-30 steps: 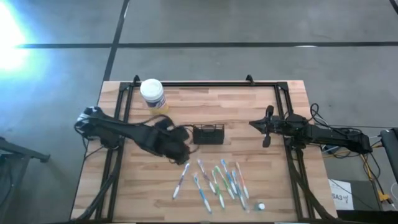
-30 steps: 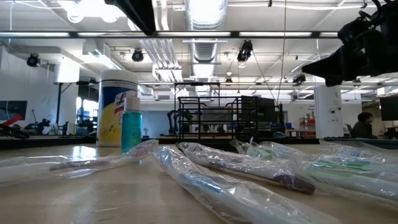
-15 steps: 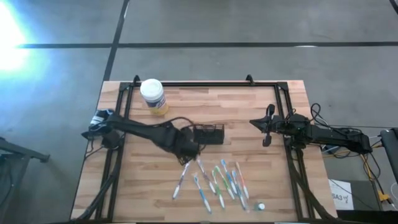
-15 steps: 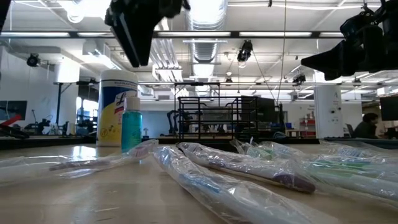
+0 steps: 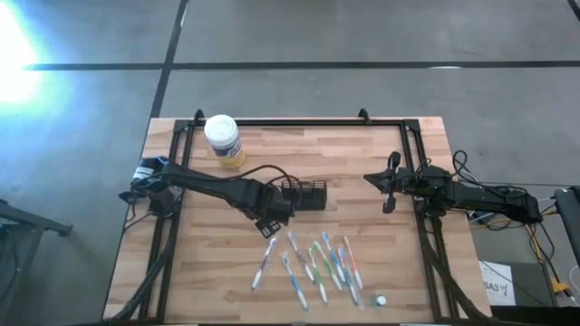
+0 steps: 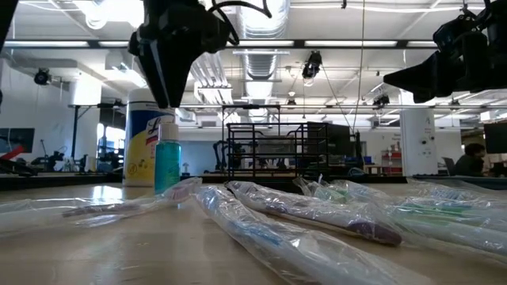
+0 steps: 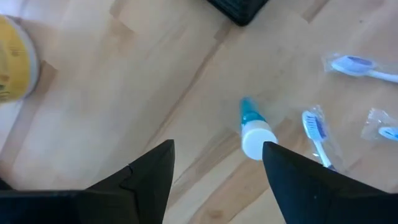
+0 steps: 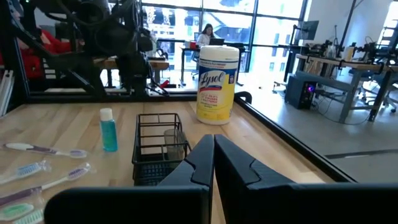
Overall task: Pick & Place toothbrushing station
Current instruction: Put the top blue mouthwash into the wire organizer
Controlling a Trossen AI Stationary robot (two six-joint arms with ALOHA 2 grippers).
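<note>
Wooden table [image 5: 381, 145] — left end effector [image 5: 272, 222] beside toothbrushing station [image 5: 304, 194]

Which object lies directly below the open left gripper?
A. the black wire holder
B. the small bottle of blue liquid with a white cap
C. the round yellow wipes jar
B: the left gripper frames the small bottle of blue liquid with a white cap between its spread fingers.
</note>
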